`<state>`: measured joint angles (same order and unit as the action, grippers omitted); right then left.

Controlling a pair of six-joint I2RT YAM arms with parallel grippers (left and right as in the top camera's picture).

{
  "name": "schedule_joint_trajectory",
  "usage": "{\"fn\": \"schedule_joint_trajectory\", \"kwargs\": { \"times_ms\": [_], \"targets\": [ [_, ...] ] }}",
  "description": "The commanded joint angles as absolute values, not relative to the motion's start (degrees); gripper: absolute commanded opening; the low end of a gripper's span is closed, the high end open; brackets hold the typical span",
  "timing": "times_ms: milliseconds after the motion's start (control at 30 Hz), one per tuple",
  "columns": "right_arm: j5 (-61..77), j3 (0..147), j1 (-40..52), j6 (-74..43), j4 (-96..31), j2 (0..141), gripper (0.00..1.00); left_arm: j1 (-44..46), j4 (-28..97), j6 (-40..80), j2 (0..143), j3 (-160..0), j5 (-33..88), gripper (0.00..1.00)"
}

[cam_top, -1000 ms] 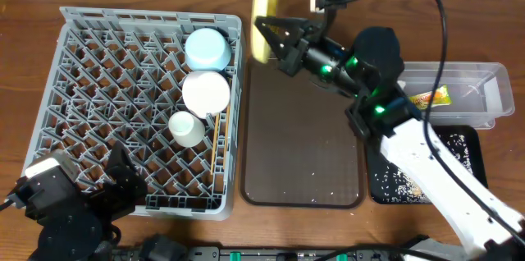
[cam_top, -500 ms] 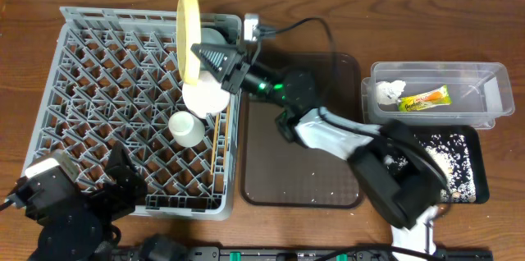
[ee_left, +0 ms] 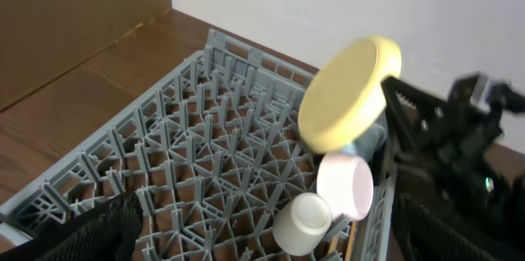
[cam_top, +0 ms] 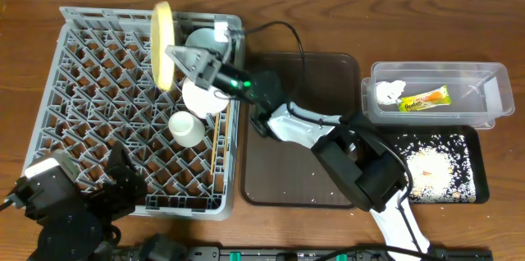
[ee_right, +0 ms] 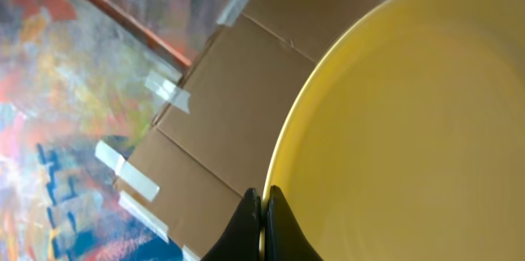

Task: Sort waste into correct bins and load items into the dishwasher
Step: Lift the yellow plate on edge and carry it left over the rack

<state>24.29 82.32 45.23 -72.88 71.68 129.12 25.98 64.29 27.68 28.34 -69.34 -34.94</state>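
- Right gripper (cam_top: 174,54) clamps the plate (cam_top: 163,45) by its rim; plate stands on edge over the rack's (cam_top: 98,97) back rows.
- Left gripper (cam_top: 123,180): jaws wide, at the rack's front-left corner.
- Napkin (cam_top: 390,91) and wrapper (cam_top: 424,98) in tub (cam_top: 492,76); rice (cam_top: 431,167) in black tray (cam_top: 472,142).

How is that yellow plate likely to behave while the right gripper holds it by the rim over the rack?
Probably stiff: the plate shows no sag though the right gripper pinches only its rim. Its smooth face and that narrow pinch suggest it could swivel or slip. Set on edge in the rack, it might roll or lean.
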Motion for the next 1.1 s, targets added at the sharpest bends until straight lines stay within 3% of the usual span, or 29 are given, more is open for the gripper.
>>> {"fn": "schedule_joint_trajectory", "kwargs": {
  "times_ms": [0,167,233,333,567,1067],
  "targets": [
    [25.9,89.6,45.9,-73.0,63.0,128.6,0.01,25.7,64.4,28.2,28.3,-69.9,-35.8,0.98],
    [25.4,102.1,46.7,-61.5,35.9,128.6,0.01,25.7,64.4,28.2,28.3,-69.9,-35.8,0.98],
    [23.9,104.5,47.3,-57.6,31.5,128.6,0.01,25.7,64.4,28.2,28.3,-69.9,-35.8,0.98],
    [22.6,104.7,47.9,-57.1,33.6,128.6,0.01,25.7,64.4,28.2,28.3,-69.9,-35.8,0.98],
    [16.3,104.6,48.1,-67.6,40.4,131.5,0.01,25.7,64.4,28.2,28.3,-69.9,-35.8,0.98],
    [15.0,104.6,48.1,-70.7,40.4,139.0,0.01,25.7,64.4,28.2,28.3,-69.9,-35.8,0.98]
  ]
}}
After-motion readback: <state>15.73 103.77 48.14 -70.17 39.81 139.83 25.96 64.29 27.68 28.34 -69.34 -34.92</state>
